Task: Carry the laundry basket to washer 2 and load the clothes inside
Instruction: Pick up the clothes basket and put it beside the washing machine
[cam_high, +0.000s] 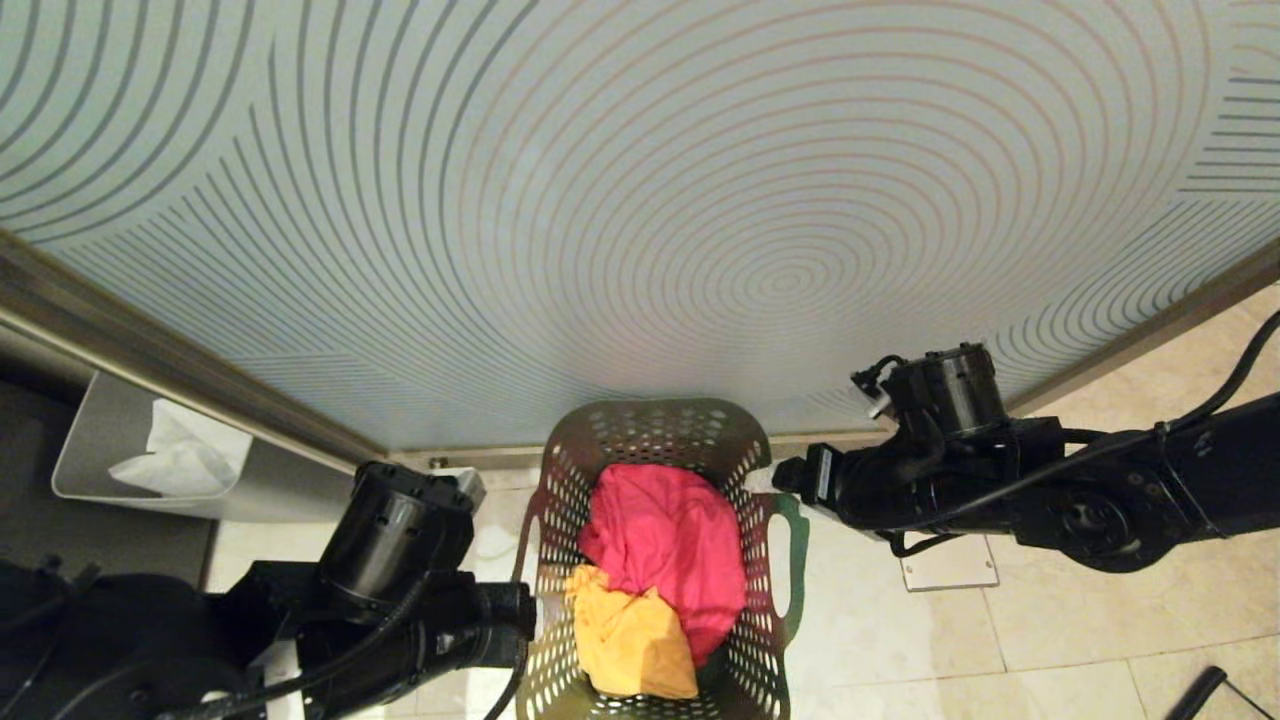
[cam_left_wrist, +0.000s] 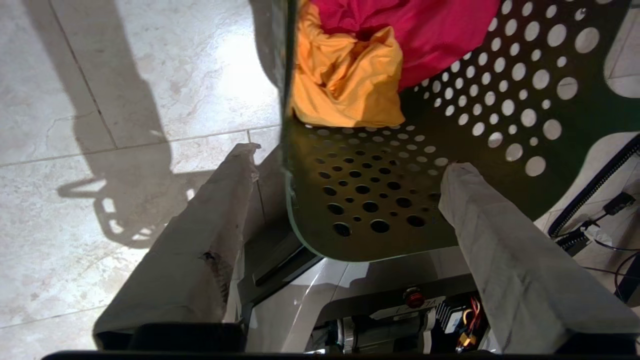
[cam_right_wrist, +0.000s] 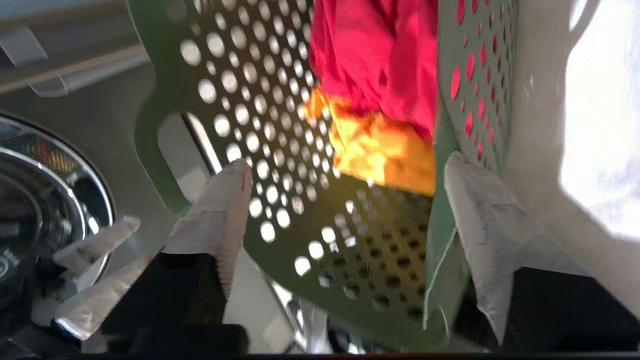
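Green perforated plastic, the basket (cam_high: 660, 440) stands on the tile floor (cam_high: 1050, 620) holding two garments: one pink (cam_high: 665, 545), one orange (cam_high: 630, 640). Left gripper (cam_left_wrist: 350, 170) and right gripper (cam_right_wrist: 345, 175), both spread, each straddle a basket wall.

Green perforated plastic laundry basket (cam_high: 660, 440) sits on the pale tiled floor (cam_high: 1050, 640), its far rim close to the wall with curved line pattern (cam_high: 640, 200). Top is open; bright pink garment (cam_high: 665, 550) and yellow-orange garment (cam_high: 630, 640) fill the bottom. Left gripper (cam_left_wrist: 350, 165) and right gripper (cam_right_wrist: 345, 170) each straddle a side wall, fingers spread. Clear floor lies right of the basket; a translucent bin (cam_high: 150, 450) stands well left.
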